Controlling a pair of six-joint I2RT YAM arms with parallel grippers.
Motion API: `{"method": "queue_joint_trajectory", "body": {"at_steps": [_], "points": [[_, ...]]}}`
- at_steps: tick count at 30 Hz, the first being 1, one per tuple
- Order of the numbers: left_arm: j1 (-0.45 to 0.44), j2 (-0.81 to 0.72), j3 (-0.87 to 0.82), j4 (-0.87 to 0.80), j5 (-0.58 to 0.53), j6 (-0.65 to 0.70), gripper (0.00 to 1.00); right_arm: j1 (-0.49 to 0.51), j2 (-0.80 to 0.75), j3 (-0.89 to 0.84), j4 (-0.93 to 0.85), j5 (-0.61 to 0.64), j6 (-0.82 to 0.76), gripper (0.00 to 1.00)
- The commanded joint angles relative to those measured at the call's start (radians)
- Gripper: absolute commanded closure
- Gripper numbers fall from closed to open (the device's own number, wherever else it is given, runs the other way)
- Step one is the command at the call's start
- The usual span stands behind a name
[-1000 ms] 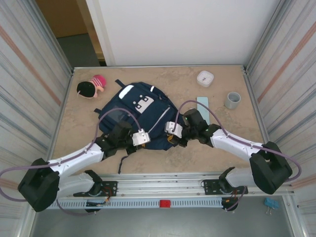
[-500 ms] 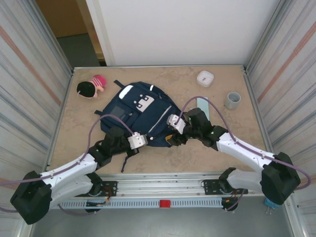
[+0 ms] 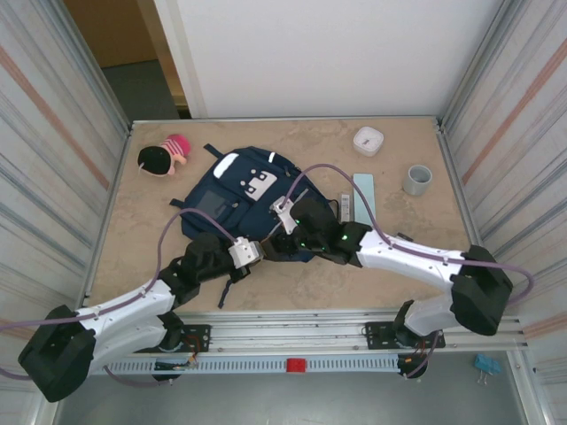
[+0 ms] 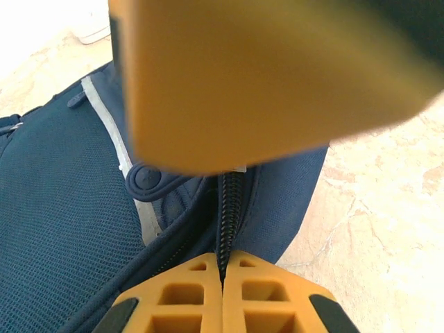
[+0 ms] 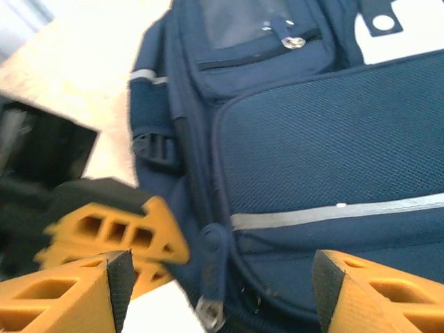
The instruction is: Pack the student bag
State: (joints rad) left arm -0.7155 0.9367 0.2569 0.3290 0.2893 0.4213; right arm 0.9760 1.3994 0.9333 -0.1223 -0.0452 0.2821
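Reaching low and nearly straight with left arm (image 3: 124, 305) from near-left corner of bench (image 3: 425, 217), wrist ending at near edge of student bag (image 3: 237, 190). Pinching there with left jaws: fully closed, fingertips (image 4: 198, 295) flush together on the bag's black zip coil (image 4: 227, 208) at the seam.

Coming across with right arm (image 3: 407, 257) from near-right corner, elbow bent, forearm laid leftward, wrist tipped down just beside the left one. Standing wide apart with right jaws, one fingertip (image 5: 66, 295) either side of the bag's rim, gripping nothing. Metal zip pull (image 5: 208, 311) in the gap between them; can't tell if touching.

Lying flat left of bench centre, front pocket up. Oriented diagonally along its long axis: base toward far-left corner, zipped top toward near right under both wrists.

Made of navy woven fabric, with coarse mesh panel (image 5: 333, 139), thin pale stripe (image 5: 333, 211), white patches (image 3: 229, 164), small zipped pocket (image 5: 263, 41). Moulded in orange on the fingers, with triangular cut-outs. Finished beige and stone-patterned on the bench.
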Motion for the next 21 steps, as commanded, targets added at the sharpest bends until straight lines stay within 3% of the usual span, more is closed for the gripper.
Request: {"method": "queue_joint_trajectory", "body": {"at_steps": [1,6,13,15,18,21], "points": [[-0.008,-0.025,0.022,0.107,0.047,-0.02,1.0,0.011,0.045,0.055,-0.008,0.084,0.072,0.31],[-0.012,-0.024,0.026,0.105,0.044,-0.021,1.0,0.012,0.104,0.097,0.003,0.034,0.065,0.41],[-0.012,-0.039,0.033,0.087,0.03,-0.01,1.0,0.009,0.118,0.102,-0.026,0.019,0.069,0.7],[-0.012,-0.046,0.033,0.082,0.027,-0.008,1.0,0.006,0.112,0.101,-0.033,0.012,0.071,0.7],[-0.012,-0.049,0.034,0.081,0.027,-0.007,1.0,0.002,0.114,0.103,-0.031,-0.013,0.08,0.56],[-0.013,-0.048,0.038,0.082,0.028,-0.008,1.0,-0.002,0.14,0.122,-0.05,-0.031,0.086,0.57]]}}
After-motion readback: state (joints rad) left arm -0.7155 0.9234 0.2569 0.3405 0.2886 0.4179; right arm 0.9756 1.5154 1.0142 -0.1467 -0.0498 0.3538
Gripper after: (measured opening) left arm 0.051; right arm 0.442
